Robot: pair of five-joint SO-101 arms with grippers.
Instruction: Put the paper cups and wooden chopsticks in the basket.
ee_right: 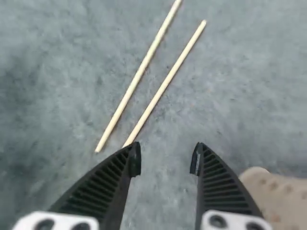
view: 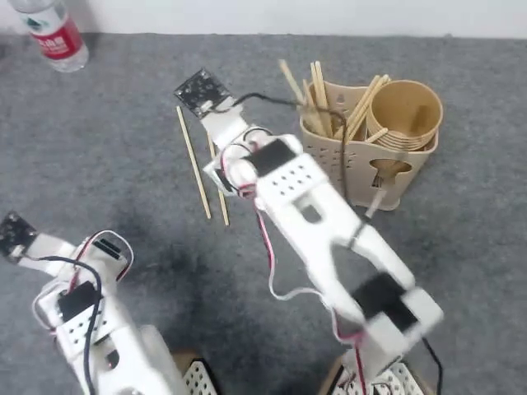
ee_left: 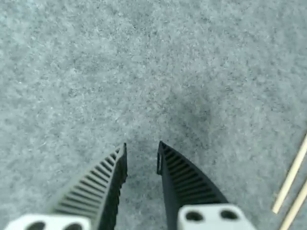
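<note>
Beside the basket, two chopsticks lie loose on the mat just ahead of the right gripper, fingers spread and empty, so I'd centre on one stick, go low, then pinch; left gripper has fingers slightly apart, holding nothing.

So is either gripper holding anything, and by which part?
Nothing is held: the left gripper and the right gripper are both open and empty, with two wooden chopsticks lying loose.
</note>
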